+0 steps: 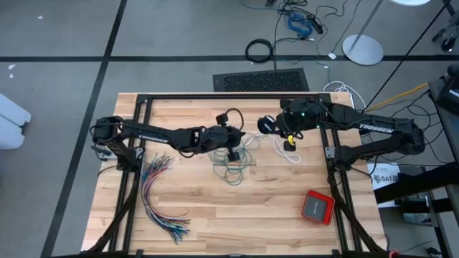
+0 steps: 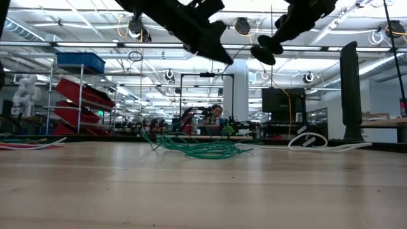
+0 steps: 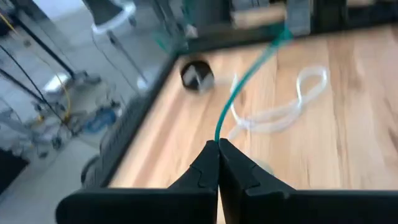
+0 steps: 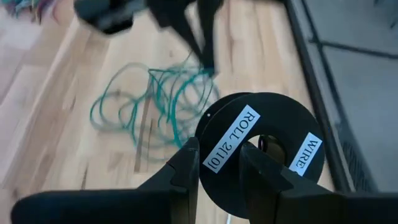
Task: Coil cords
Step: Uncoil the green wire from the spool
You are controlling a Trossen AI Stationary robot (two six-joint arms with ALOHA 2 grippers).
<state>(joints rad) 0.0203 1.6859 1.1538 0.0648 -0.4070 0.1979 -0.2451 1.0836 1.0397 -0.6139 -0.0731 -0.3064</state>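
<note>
The teal-green cord (image 1: pixel 233 170) lies in a loose tangled heap (image 2: pixel 203 149) on the middle of the wooden table. My left gripper (image 3: pixel 217 144) hangs above the heap, shut on one strand of it. A white cord (image 1: pixel 288 152) lies in loops to the heap's right. My right gripper (image 4: pixel 221 165) hangs above the table at the far centre, shut on a black spool (image 4: pixel 264 146) with white labels. In the low view both grippers are well above the tabletop. My left gripper pinches a single strand of the teal cord (image 3: pixel 217 134) between its two shut fingertips. The strand runs away from the tips, raised off the table (image 3: pixel 261 59); the rest stays heaped on the wood. My right gripper holds the black spool by its labelled flange (image 4: pixel 227 146), whose rim lies between the two fingers. The spool is lifted clear of the table (image 2: pixel 264 51). How the fingers meet its back side is hidden by the flange.
A fanned bundle of many-coloured wires (image 1: pixel 161 201) lies at the near left. A small red and grey box (image 1: pixel 318 206) sits at the near right. Black frame rails (image 1: pixel 143 143) run along the table's sides, with bare wood in the near middle.
</note>
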